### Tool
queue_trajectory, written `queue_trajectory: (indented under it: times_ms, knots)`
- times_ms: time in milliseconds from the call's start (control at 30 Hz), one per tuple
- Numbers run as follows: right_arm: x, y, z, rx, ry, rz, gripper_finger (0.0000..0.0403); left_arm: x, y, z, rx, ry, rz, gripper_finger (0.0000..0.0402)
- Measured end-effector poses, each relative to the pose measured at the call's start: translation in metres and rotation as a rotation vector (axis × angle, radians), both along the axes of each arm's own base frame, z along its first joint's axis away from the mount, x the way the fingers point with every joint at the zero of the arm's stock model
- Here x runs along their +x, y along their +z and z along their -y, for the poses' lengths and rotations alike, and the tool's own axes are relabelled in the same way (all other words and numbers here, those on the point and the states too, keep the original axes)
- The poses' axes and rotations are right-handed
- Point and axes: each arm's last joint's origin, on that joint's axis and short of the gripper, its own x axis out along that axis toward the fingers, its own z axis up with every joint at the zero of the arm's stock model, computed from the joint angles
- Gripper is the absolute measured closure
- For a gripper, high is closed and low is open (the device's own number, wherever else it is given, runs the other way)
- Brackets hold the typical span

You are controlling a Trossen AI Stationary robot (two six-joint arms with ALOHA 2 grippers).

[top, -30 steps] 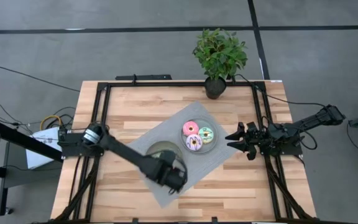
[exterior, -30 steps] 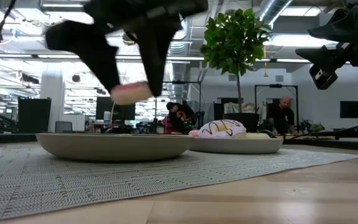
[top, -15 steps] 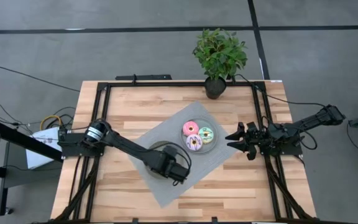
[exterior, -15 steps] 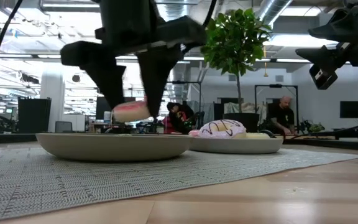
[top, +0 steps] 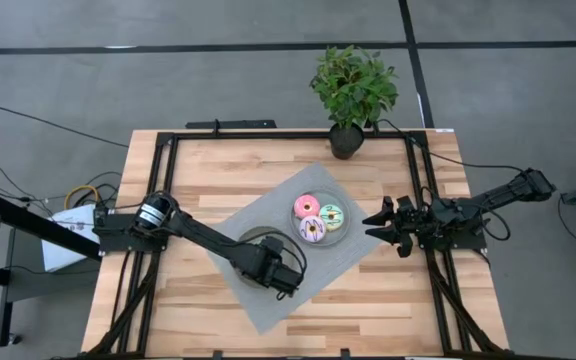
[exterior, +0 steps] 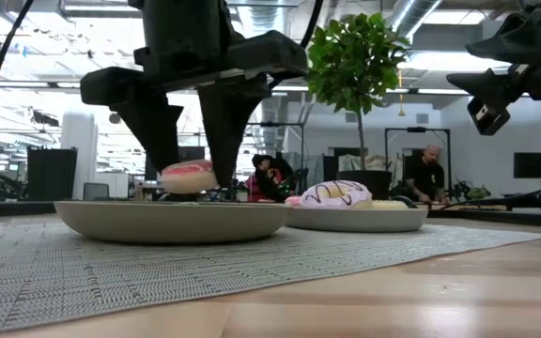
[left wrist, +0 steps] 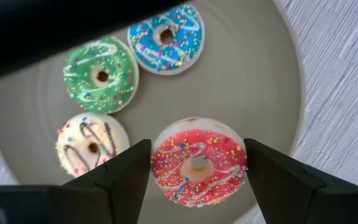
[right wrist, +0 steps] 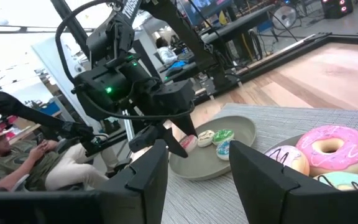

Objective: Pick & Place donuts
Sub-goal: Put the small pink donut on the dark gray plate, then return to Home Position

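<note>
My left gripper (left wrist: 197, 169) stands over the nearer grey plate (left wrist: 253, 68), shut on the tiny red donut (left wrist: 197, 163). The green (left wrist: 101, 74), blue (left wrist: 166, 38) and white (left wrist: 92, 144) tiny donuts lie flat in that plate. The pink (top: 306, 206), yellow-green (top: 332, 214) and purple-white (top: 312, 229) donuts lie in the farther plate (exterior: 355, 219). My right gripper (top: 383, 225) hovers open above the mat's right edge, clear of everything. My left gripper pinches the red donut between its two fingers (left wrist: 132, 171), by opposite sides of its rim (left wrist: 160, 165). The fingers come from above, pointing down. The donut sits level, icing up, low over the plate (exterior: 172, 218); whether it touches the plate floor I cannot tell.
Both plates sit on a grey woven mat (top: 268, 310) laid slantwise in the middle of the wooden table (top: 198, 160). A potted plant (top: 353, 90) stands at the far edge. People sit in the room beyond the table.
My left gripper has moved a little toward the far edge and come down over the nearer plate, carrying the red donut from well above the rim to just over the plate floor. It has stayed shut on the donut.
</note>
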Motion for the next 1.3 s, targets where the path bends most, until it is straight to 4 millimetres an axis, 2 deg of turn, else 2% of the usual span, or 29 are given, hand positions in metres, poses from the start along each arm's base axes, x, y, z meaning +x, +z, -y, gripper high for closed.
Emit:
queue_trajectory:
  times_ms: [600,1000,1100,1200,1300]
  knots:
    - [0.000,0.000,0.000,0.000,0.000,0.000,0.0243,-0.002,0.000,-0.001,0.020,-0.063,-0.034,0.0154]
    - [0.000,0.000,0.000,0.000,0.000,0.000,0.0243,-0.003,0.000,-0.004,0.037,-0.024,-0.045,0.0083]
    - [0.000,0.000,0.000,0.001,0.003,0.002,0.0241,-0.003,0.011,-0.006,0.093,-0.013,-0.030,0.0081]
    - [0.000,0.005,0.000,0.025,0.017,0.012,0.0241,-0.011,0.037,-0.005,0.218,0.010,-0.040,0.0081]
    - [-0.001,0.018,-0.001,0.034,0.042,0.062,0.0243,-0.028,0.063,-0.002,0.364,0.023,-0.111,0.0081]
